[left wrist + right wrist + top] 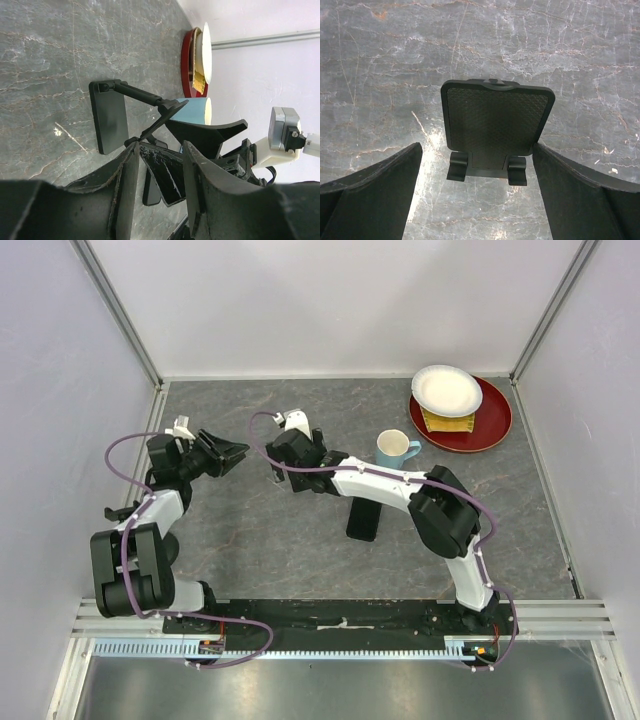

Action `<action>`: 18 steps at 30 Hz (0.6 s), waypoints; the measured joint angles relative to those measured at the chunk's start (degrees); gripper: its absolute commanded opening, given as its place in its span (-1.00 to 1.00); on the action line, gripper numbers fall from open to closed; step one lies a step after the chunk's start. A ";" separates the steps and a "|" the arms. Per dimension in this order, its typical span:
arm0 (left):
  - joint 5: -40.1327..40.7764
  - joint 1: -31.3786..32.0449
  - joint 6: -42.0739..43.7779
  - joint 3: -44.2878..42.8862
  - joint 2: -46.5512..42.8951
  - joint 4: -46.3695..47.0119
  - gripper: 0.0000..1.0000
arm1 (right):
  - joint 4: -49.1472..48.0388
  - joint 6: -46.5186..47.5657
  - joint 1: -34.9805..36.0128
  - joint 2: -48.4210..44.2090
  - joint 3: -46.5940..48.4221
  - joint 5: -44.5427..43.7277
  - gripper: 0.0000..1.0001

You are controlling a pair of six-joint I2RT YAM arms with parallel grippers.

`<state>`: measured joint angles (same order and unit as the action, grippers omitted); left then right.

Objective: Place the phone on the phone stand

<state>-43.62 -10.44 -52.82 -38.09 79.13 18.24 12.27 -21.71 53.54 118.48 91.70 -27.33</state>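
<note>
My right gripper (477, 150) is spread wide either side of the black plastic phone stand (497, 120), not touching it. My left gripper (236, 452) is released and empty.

Table (250, 550) — phone (363, 520), stand (497, 125), mug (395, 449), red plate (490, 425)

You have the phone stand (495, 120) on the worktop (250, 540) left of centre, beneath the right tool (476, 146). Left tool (235, 453) sits just left of it. Phone (362, 521) lies flat right of the stand, nearer the bases. Mug (395, 449) behind the phone. Far right corner: small plate (446, 389) on a bigger plate (492, 425).
</note>
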 measured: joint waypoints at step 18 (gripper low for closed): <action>-1.46 -1.51 -4.74 3.13 2.54 8.11 -0.15 | 0.83 -0.44 -0.20 2.36 2.97 -4.04 0.96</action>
<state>-45.08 -11.94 -57.56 -34.96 81.67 26.35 13.10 -22.15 53.34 120.84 94.67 -31.38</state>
